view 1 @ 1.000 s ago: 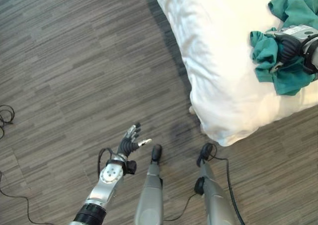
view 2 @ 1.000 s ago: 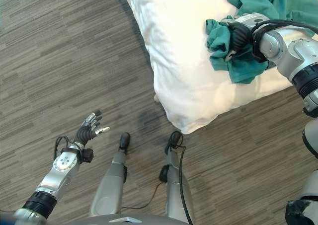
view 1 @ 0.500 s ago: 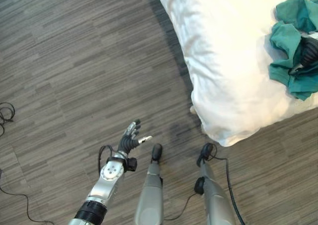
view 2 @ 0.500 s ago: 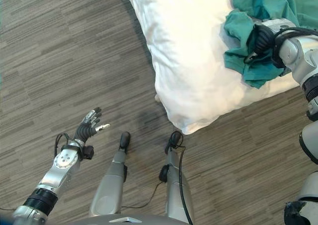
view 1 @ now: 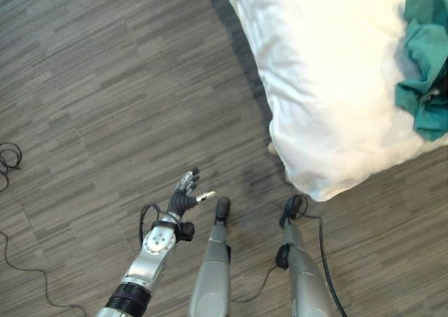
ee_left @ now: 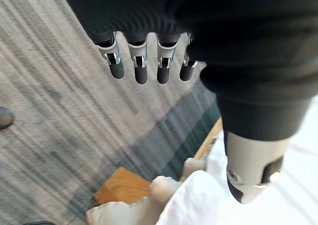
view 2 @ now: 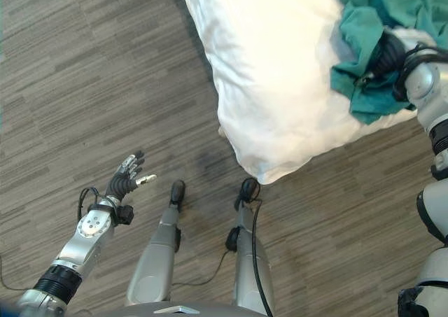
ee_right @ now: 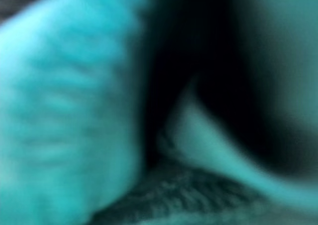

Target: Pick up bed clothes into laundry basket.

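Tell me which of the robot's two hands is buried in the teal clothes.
The right hand, wrapped in the teal clothes on the bed; the left hand hangs open above the floor.

Bed (view 2: 280,72) occupies the upper right of the scene, its nearest corner (view 2: 262,173) overhanging the floor (view 1: 105,86), which extends across the left and along the bottom. The bed clothes (view 2: 364,44) lie on the bed near its right edge, bunched in a heap. Right hand (view 2: 389,54) sits in the heap from the right, its fingers buried in the cloth; the grasp is open. Left hand (view 1: 185,194) hangs above the floor at lower left, well apart from the bed, fingers extended. In the left wrist view, the fingers (ee_left: 141,71) point over the floor towards the bed's base.
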### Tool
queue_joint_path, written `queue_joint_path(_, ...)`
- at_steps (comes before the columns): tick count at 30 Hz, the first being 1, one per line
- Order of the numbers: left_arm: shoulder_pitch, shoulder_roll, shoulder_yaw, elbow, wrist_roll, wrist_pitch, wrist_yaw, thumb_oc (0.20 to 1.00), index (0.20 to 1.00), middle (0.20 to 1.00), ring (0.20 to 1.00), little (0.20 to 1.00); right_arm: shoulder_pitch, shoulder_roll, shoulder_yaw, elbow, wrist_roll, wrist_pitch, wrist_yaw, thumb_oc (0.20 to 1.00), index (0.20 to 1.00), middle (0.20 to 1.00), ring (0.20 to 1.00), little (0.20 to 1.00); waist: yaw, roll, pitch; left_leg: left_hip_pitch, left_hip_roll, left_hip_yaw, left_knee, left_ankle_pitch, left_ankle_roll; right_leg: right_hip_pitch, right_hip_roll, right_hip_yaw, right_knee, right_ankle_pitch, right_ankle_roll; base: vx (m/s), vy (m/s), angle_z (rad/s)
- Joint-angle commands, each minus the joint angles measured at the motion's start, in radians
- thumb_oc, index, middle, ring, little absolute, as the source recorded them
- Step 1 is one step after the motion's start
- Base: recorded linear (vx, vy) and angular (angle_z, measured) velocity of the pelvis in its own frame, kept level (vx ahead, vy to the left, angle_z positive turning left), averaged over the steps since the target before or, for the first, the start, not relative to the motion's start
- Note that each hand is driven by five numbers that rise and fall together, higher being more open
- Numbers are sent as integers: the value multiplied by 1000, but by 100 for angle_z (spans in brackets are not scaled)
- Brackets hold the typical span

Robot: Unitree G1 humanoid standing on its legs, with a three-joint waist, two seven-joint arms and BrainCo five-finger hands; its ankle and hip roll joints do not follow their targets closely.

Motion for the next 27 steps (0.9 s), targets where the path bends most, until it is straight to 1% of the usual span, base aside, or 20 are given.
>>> queue_joint_path(1,-26,-3,2,-122,7,-48,13,1000,1000,1000,1000,1000,11,-3,189,163,-3,68,51,1000,1000,1000,1000,1000,16,87,87,-59,-49,-12,-84,183,16,13,44,83,14,-26,73,-32,10,-9)
queue_joint_path(2,-33,-8,2,-123,12,-49,18,1000,1000,1000,1000,1000,5,6,193,166,-10,68,50,1000,1000,1000,1000,1000,12,91,99,-73,-49,-11,-84,190,17,-2,44,86,14,-21,74,-34,10,-10)
queue_joint_path(3,-35,-10,2,-123,12,-49,20,1000,1000,1000,1000,1000,2,8,197,169,-15,71,49,501,501,501,501,501,11,92,103,-76,-49,-10,-84,191,17,-7,45,87,14,-21,73,-16,-1,-9)
queue_joint_path(4,-35,-10,2,-123,12,-49,20,1000,1000,1000,1000,1000,2,9,198,170,-15,71,49,200,200,200,200,200,11,93,103,-73,-48,-10,-84,187,16,-4,46,87,14,-24,73,-1,6,-3)
queue_joint_path(6,-39,-15,4,-122,17,-50,25,1000,1000,1000,1000,1000,12,16,201,166,-40,73,41,200,200,200,200,200,8,93,112,-74,-48,-9,-84,189,16,-6,48,91,14,-22,72,0,0,0)
queue_joint_path(8,-46,-21,4,-119,23,-50,31,1000,1000,1000,1000,1000,54,25,167,153,-40,73,24,200,200,200,200,200,0,91,114,-71,-47,-8,-84,192,17,-5,46,89,14,-19,73,-9,5,2)
queue_joint_path(10,-44,-35,19,-119,27,-53,47,1000,1000,1000,1000,1000,171,28,39,56,32,68,-31,200,200,200,200,200,-20,83,113,-45,-46,-7,-84,180,20,20,48,91,14,-25,71,4,18,5)
queue_joint_path(11,-39,-37,30,-120,34,-54,55,1000,1000,1000,1000,1000,278,28,-89,-35,105,59,-67,200,200,200,200,200,-34,73,106,-22,-46,-6,-84,172,22,43,50,92,14,-29,71,0,11,5)
queue_joint_path(12,-40,-34,27,-120,33,-54,55,1000,1000,1000,1000,1000,288,27,-99,-39,104,60,-67,200,200,200,200,200,-31,70,105,-26,-48,-6,-84,176,23,40,48,92,14,-26,71,0,0,0)
queue_joint_path(13,-27,-39,48,-125,36,-53,59,1000,1000,1000,1000,1000,376,29,-189,-121,146,54,-92,200,200,200,200,200,-48,67,100,-5,-46,-3,-84,164,23,59,51,91,14,-31,71,0,0,0)
queue_joint_path(15,-9,-27,67,-126,41,-54,60,1000,1000,1000,1000,1000,556,34,-382,-257,202,43,-119,200,200,200,200,200,-61,49,82,21,-45,-1,-84,157,26,88,46,87,14,-34,72,28,0,-2)
queue_joint_path(16,19,-28,95,-128,44,-53,61,1000,1000,1000,1000,1000,766,86,-598,-379,269,18,-155,200,200,200,200,200,-84,37,58,61,-44,0,-84,139,32,130,46,82,14,-44,72,70,-6,-4)
queue_joint_path(18,47,-15,112,-130,43,-53,53,1000,1000,1000,1000,1000,912,135,-755,-442,320,-3,-180,200,200,200,200,200,-95,28,35,98,-43,3,-84,124,38,169,44,81,14,-54,73,99,1,0)
queue_joint_path(19,80,-4,146,-128,38,-55,44,1000,1000,1000,1000,1000,1031,185,-887,-489,386,-34,-196,200,200,200,200,200,-113,22,4,147,-38,8,-84,102,43,215,41,79,14,-68,75,92,12,-4)
queue_joint_path(20,79,-2,143,-129,38,-54,44,1000,1000,1000,1000,1000,1039,187,-894,-494,385,-33,-195,200,200,200,200,200,-111,20,4,144,-40,8,-84,107,44,213,39,79,14,-64,75,104,12,-13)
queue_joint_path(22,105,9,160,-127,36,-56,34,1000,1000,1000,1000,1000,1102,241,-984,-500,472,-59,-210,200,200,200,200,200,-125,14,-27,191,-41,13,-84,85,52,256,37,83,14,-84,76,94,17,-15)
queue_joint_path(23,120,12,171,-129,35,-55,29,1000,1000,1000,1000,1000,1143,273,-1036,-523,502,-70,-211,200,200,200,200,200,-129,8,-41,211,-44,15,-84,81,58,273,33,87,14,-84,77,146,33,-9)
queue_joint_path(24,134,13,188,-126,35,-52,23,1000,1000,1000,1000,1000,1174,294,-1071,-551,518,-78,-211,200,200,200,200,200,-137,7,-59,235,-43,18,-84,66,62,293,34,93,14,-93,78,96,52,-7)
queue_joint_path(25,144,14,200,-126,34,-50,18,1000,1000,1000,1000,1000,1196,313,-1103,-580,537,-85,-209,200,200,200,200,200,-142,4,-76,248,-47,20,-84,66,67,303,31,98,14,-93,79,120,58,-11)
queue_joint_path(27,155,11,214,-116,36,-41,10,1000,1000,1000,1000,1000,1202,336,-1135,-602,584,-93,-204,200,200,200,200,200,-151,-1,-112,285,-49,23,-84,52,76,333,29,104,14,-98,80,99,67,-19)
